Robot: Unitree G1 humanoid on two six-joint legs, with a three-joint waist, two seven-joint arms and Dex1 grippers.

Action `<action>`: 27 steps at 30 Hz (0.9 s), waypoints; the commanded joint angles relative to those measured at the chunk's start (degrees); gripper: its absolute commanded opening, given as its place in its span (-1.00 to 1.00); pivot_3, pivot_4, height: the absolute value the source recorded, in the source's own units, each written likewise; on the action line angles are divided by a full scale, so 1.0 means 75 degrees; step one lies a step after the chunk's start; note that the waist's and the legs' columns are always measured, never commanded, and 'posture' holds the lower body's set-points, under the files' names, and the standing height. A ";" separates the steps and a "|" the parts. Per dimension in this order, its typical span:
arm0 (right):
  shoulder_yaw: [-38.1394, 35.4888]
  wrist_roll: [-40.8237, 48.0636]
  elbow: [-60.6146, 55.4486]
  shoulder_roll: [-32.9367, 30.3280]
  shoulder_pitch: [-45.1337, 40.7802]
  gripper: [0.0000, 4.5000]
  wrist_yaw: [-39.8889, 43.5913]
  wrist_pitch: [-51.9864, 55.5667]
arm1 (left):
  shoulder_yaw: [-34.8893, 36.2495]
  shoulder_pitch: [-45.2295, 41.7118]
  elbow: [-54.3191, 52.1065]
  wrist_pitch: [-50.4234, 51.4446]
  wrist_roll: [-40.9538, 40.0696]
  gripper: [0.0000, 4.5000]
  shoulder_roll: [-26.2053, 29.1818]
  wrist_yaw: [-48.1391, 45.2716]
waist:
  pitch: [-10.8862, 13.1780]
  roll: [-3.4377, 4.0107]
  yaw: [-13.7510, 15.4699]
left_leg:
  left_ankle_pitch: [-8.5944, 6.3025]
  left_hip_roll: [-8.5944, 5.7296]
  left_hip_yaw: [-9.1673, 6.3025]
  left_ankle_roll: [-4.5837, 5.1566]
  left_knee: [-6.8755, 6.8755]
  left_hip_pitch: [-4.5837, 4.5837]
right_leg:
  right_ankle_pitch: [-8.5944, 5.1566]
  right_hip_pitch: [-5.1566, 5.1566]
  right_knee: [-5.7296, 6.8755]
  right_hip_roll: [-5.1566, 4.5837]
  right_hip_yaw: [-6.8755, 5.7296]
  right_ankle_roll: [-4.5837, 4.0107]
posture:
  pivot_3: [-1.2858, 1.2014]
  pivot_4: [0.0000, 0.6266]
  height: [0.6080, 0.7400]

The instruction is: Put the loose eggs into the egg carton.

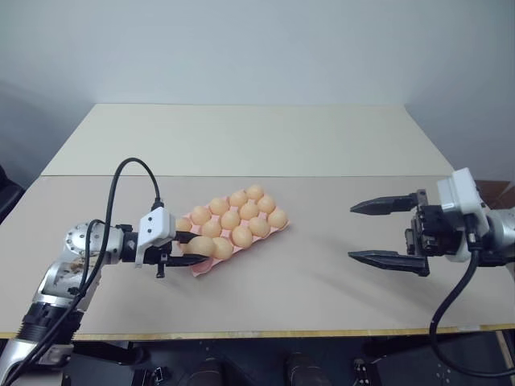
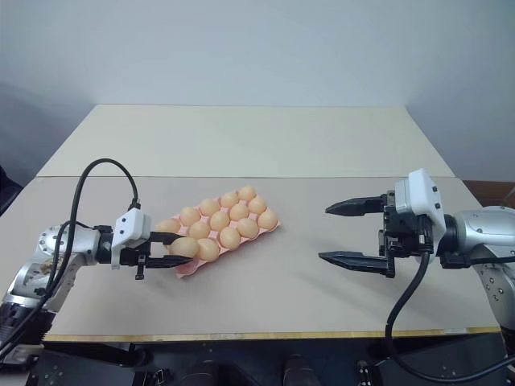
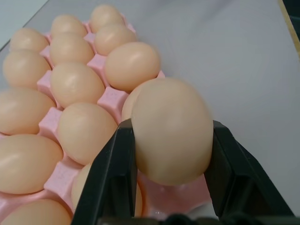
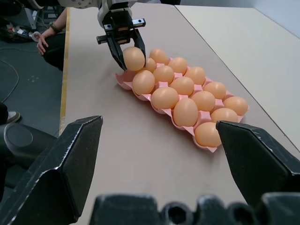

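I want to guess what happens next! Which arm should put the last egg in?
Probably the left. Its claw already grips an egg right over the egg carton, while the right claw hangs open, far off.

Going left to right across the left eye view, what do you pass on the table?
Left gripper holding an egg → egg carton full of eggs → bare table → open right gripper.

light orange-tan, plain eggs [image 1: 231, 219] fill a pink egg carton [image 1: 200, 268] on a pale beige surface [image 1: 322, 281]; black fingers [image 3: 112, 183].
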 commanded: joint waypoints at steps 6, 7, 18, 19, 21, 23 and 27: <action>-0.0371 0.0143 -0.0328 -0.0058 0.0077 1.00 -0.0131 -0.0038 | 0.0204 -0.0177 0.0128 -0.0129 -0.0205 0.92 0.0132 -0.0275 | 0.0000 0.0000 0.0022 | 0.0000 0.0000 -0.0002 0.0000 0.0000 -0.0002 | 0.0000 0.0000 -0.0001 0.0000 -0.0001 0.0001 | 0.03 -0.52 1.00; -0.0365 0.0146 -0.0327 -0.0055 0.0073 1.00 -0.0138 -0.0039 | 0.0248 -0.0161 0.0094 -0.0115 -0.0233 0.98 0.0147 -0.0278 | 0.0000 0.0000 0.0022 | 0.0000 0.0000 -0.0002 0.0000 0.0000 -0.0002 | 0.0000 0.0000 -0.0001 0.0000 -0.0001 0.0001 | 0.03 -0.52 1.00; -0.0148 0.0056 -0.0061 0.0061 -0.0164 1.00 -0.0129 -0.0171 | 0.2446 0.0907 -0.0727 0.0915 -0.1562 0.98 0.1355 -0.0482 | 0.0000 0.0000 -0.0023 | 0.0000 0.0005 -0.0002 0.0000 0.0000 0.0000 | 0.0000 -0.0005 0.0000 0.0000 -0.0001 0.0001 | 0.03 -0.52 1.00; -0.0150 0.0054 -0.0040 0.0086 -0.0140 1.00 -0.0124 -0.0181 | 0.2730 0.1104 -0.0814 0.1039 -0.1684 0.98 0.1518 -0.0518 | 0.0000 0.0000 -0.0017 | 0.0000 0.0005 -0.0002 0.0000 0.0000 0.0000 | 0.0000 -0.0004 0.0000 0.0000 -0.0001 0.0001 | 0.03 -0.52 1.00; -0.0138 0.0036 -0.0003 0.0119 -0.0098 1.00 -0.0099 -0.0209 | 0.3229 0.1471 -0.0998 0.1255 -0.1882 0.98 0.1756 -0.0560 | 0.0000 0.0001 -0.0011 | 0.0000 0.0004 0.0000 0.0000 0.0000 0.0001 | -0.0001 -0.0002 -0.0002 -0.0003 -0.0002 0.0001 | 0.03 -0.52 1.00; -0.0060 -0.0012 0.0093 0.0151 -0.0122 1.00 -0.0041 -0.0250 | 0.4028 0.2018 -0.1282 0.1657 -0.2173 0.98 0.1954 -0.0601 | 0.0001 -0.0001 -0.0008 | 0.0000 0.0006 0.0001 0.0000 0.0000 0.0000 | -0.0001 -0.0004 -0.0003 -0.0002 -0.0003 0.0001 | 0.03 -0.52 1.00; 0.0077 -0.0092 0.0374 0.0171 -0.0316 1.00 0.0053 -0.0285 | 0.5429 0.3153 -0.1986 0.2347 -0.2538 0.98 0.1935 -0.0594 | 0.0001 -0.0001 -0.0004 | 0.0000 0.0006 0.0001 0.0000 0.0000 0.0002 | -0.0001 -0.0003 -0.0002 -0.0003 -0.0004 0.0001 | 0.03 -0.52 1.00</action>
